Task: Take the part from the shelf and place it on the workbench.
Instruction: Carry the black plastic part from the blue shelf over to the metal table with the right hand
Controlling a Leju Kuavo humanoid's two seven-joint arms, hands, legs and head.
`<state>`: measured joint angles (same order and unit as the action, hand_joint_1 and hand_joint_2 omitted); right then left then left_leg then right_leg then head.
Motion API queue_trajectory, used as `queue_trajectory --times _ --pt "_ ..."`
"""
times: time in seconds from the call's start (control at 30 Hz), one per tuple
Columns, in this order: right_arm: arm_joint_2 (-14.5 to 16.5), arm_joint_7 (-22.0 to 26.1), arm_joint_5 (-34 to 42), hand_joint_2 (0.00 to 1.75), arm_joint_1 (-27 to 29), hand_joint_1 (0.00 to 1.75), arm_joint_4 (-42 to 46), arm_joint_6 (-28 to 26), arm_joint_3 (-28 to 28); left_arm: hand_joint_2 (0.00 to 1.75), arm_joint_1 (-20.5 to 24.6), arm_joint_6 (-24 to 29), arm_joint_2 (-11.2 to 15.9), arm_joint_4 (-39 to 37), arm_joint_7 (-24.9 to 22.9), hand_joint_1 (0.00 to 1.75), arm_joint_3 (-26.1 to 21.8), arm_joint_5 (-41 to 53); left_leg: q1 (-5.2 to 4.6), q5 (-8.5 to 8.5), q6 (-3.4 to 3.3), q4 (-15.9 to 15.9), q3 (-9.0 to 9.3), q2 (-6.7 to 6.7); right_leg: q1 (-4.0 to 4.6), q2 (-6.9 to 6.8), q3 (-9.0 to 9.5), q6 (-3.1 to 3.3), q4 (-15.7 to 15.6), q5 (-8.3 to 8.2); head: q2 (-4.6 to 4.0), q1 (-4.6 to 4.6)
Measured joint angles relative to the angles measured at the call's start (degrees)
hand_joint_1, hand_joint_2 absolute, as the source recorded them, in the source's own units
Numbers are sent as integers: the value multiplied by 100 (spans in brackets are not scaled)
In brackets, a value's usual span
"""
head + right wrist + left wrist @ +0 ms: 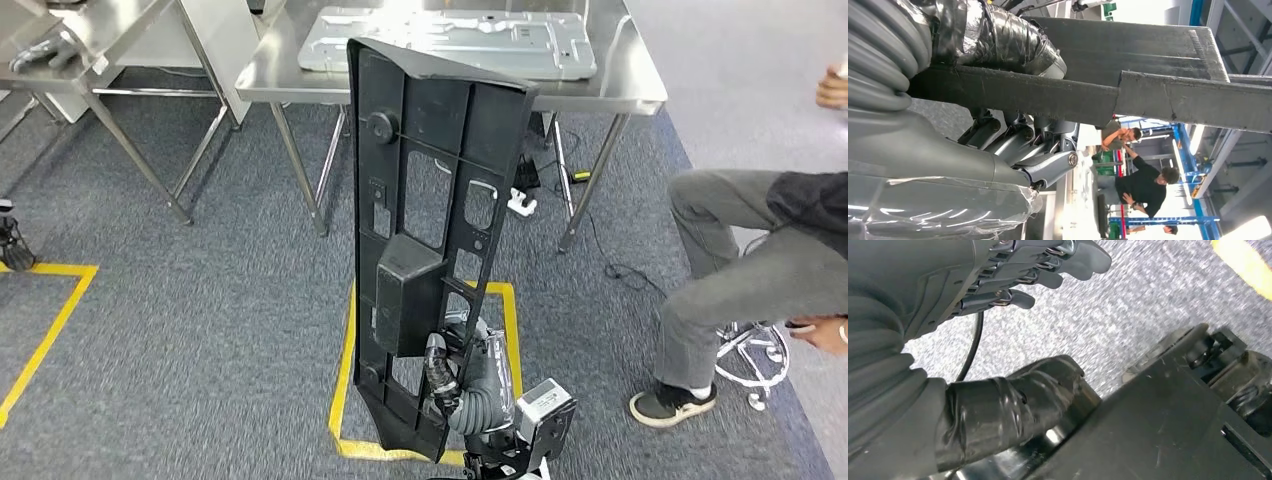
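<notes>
From the head, a long black plastic part (420, 230) stands nearly upright in the middle of the scene, held from below by the right hand (445, 375), whose fingers reach through a slot near its lower end. Beyond it is a steel workbench (640, 85) carrying a flat grey metal panel (450, 42). A yellow taped square (345, 380) marks the grey carpet (200, 300) beneath. A seated person (760, 270) is at the right.

At the left wrist, the left hand (1013, 270) hangs over the carpet with its fingers (1088, 257) loosely apart and holding nothing.

At the right wrist, the taped thumb (1003, 40) lies on one side of the part's edge (1073, 95) and the darker fingers (1023, 140) on the other, clamped on it. Three people (1143, 182) stand far behind.
</notes>
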<state>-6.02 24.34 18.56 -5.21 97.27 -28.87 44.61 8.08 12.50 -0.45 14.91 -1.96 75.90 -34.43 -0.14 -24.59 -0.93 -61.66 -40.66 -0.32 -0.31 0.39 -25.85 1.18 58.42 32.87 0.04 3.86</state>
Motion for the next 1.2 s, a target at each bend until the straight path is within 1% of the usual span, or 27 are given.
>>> queue_trajectory --times 0.03,0.1,0.17,0.2,0.23,0.27,0.3,0.37,0.4,0.43,0.5,0.53,0.57,0.6,0.67,0.73,0.77,0.83,0.87,0.9,0.93,0.97,1.0,1.03,1.07,1.1,1.2 --pt "1 -3 3 175 2 175 -3 -7 0 175 -6 0 4 0 4 0 2 9 -27 167 -35 133 26 -3 -2 5 43 -36 -41 52 0 -4" --pt "-1 -12 12 175 7 175 -5 -21 -1 175 -1 4 4 1 11 0 6 39 -42 125 -100 221 118 -12 6 12 135 -113 -67 38 0 -10" --pt "-4 -18 17 175 6 175 1 -27 -3 175 4 14 -5 2 10 0 8 63 -15 66 -162 326 294 -23 9 8 91 -167 176 -76 0 -21" --pt "-6 -18 19 175 4 175 6 -33 -5 175 4 19 -9 1 6 0 9 70 -7 25 -191 370 397 -28 7 8 -57 -183 445 -115 0 -27" --pt "-10 -19 23 175 8 175 9 -39 -9 175 3 26 -10 1 2 0 9 69 -1 -31 -212 401 495 -30 -1 7 -290 -196 791 -97 0 -33" --pt "-17 -21 28 175 17 175 11 -46 -13 175 3 33 -9 1 -1 0 10 68 -4 -101 -230 415 584 -30 -4 7 -556 -208 1132 5 0 -40" --pt "-26 -23 33 175 30 175 12 -52 -15 175 4 37 -9 1 -3 0 10 67 -4 -177 -239 419 674 -32 -9 7 -814 -220 1388 198 0 -41" --pt "-48 -27 38 175 54 175 12 -57 -17 175 -4 39 -11 1 -3 0 11 67 -4 -350 -237 421 890 -47 -19 6 -1173 -247 1508 580 0 -44" --pt "-57 -27 39 175 61 175 12 -58 -17 175 -11 39 -12 0 -3 0 13 66 -3 -445 -228 421 1019 -56 -26 5 -1259 -256 1367 615 0 -44" --pt "-66 -27 39 175 65 175 12 -58 -17 175 -17 38 -13 0 -3 0 14 66 -3 -544 -215 421 1150 -61 -33 4 -1299 -258 1119 454 0 -46" --pt "-83 -27 43 175 82 175 10 -62 -18 175 -27 37 -14 0 -3 0 16 66 -6 -747 -178 405 1364 -70 -28 -3 -1321 -234 538 -360 0 -44" --pt "-92 -31 49 175 94 175 9 -66 -19 175 -22 37 -14 0 -3 0 18 66 -7 -840 -153 404 1434 -76 -8 -3 -1302 -208 350 -705 0 -44" --pt "-99 -36 56 175 105 175 14 -70 -20 175 -15 38 -14 1 -3 0 20 65 -4 -906 -124 405 1504 -80 12 1 -1276 -175 249 -913 0 -43" --pt "-104 -39 64 175 106 175 21 -73 -21 175 0 39 -16 1 -3 0 21 64 2 -928 -94 383 1555 -85 36 9 -1230 -137 228 -913 0 -44" --pt "-105 -42 70 175 91 175 49 -69 -22 175 31 43 -23 2 -1 0 21 64 18 -814 -39 132 1490 -76 32 26 -1092 -55 186 -828 0 -53" --pt "-105 -38 72 175 74 175 70 -64 -22 175 58 44 -35 2 4 0 23 63 26 -656 20 -517 1111 -54 4 19 -911 14 125 -735 0 -31" --pt "-106 -37 72 175 74 175 75 -63 -22 175 62 43 -40 2 5 0 25 63 36 -692 49 -878 843 -40 -5 12 -817 34 90 -676 0 -19" --pt "-106 -37 76 175 77 175 75 -63 -22 175 52 42 -46 2 5 0 27 63 56 -1054 99 -1352 334 -24 -16 20 -643 43 49 -551 0 -9" --pt "-106 -38 79 175 81 175 75 -63 -22 175 43 41 -48 2 4 0 28 64 65 -1261 115 -1418 145 -17 -20 31 -552 41 39 -481 0 -8" --pt "-106 -38 84 175 83 175 75 -63 -22 175 31 41 -48 2 2 0 28 63 70 -1372 124 -1342 32 -11 -24 43 -455 35 36 -408 0 -8" --pt "-106 -38 89 175 83 175 75 -63 -22 175 25 41 -49 2 1 0 29 63 72 -1330 123 -1136 -14 -8 -27 52 -351 25 35 -329 0 -8" --pt "-106 -38 92 175 83 175 75 -63 -22 175 21 43 -49 2 -1 0 30 61 72 -1116 112 -829 -7 -5 -30 56 -244 10 31 -248 0 -6" --pt "-106 -38 96 175 82 175 75 -62 -22 175 14 43 -49 2 -1 0 30 57 67 -731 89 -469 24 1 -30 55 -150 -9 27 -167 0 -7" --pt "-106 -39 98 175 83 175 74 -60 -22 175 10 44 -49 2 -1 0 30 54 51 -427 61 -199 60 3 -25 65 -70 -39 24 -89 0 -6" --pt "-106 -42 98 175 81 175 75 -58 -22 175 5 45 -48 2 -1 0 30 51 32 -209 33 -25 105 2 -20 70 -8 -77 9 -11 0 -6" --pt "-107 -44 99 175 80 175 78 -56 -22 175 1 46 -48 2 -1 0 30 49 19 -99 4 69 139 -4 -14 76 66 -117 10 32 0 -4" --pt "-111 -45 100 175 74 175 91 -52 -22 175 -1 50 -53 2 -1 0 30 49 26 -86 -94 183 372 -26 -5 65 168 -225 207 -36 0 -21"
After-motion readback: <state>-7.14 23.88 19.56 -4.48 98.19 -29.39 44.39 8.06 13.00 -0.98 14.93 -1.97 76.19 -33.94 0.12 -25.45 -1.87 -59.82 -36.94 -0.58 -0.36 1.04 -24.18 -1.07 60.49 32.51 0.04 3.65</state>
